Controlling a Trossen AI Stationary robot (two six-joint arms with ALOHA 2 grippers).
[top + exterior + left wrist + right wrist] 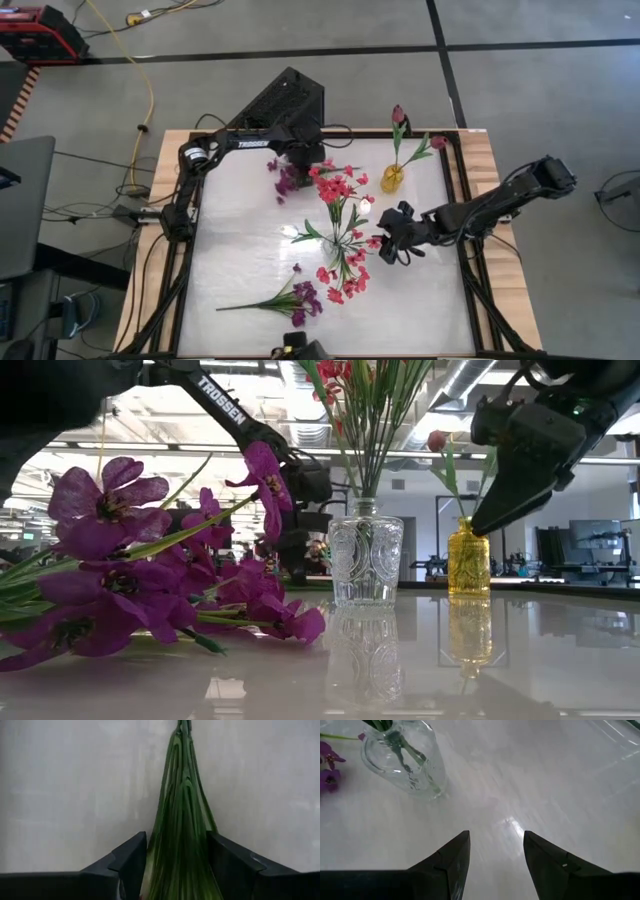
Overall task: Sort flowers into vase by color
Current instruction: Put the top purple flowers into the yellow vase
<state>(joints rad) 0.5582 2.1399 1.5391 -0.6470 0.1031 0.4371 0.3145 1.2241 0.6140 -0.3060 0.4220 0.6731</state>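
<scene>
Clear vase [340,243]: mid-table, holding blossom stems [340,190].
Small vase [392,178]: far right of the clear vase, holding tulip buds [399,115].
Loose stem [285,298]: lying on the table [240,260], near-left of the clear vase.
Left gripper [300,160]: far side, left of the small vase, closing around a stem bundle [182,845] lying on the table.
Right gripper [385,240]: just right of the clear vase, above the table, fingers apart.
Bud [290,231]: on the table, just left of the clear vase.

Two vases [337,243] [392,178], two purple flower bunches [300,297] [288,178]
</scene>
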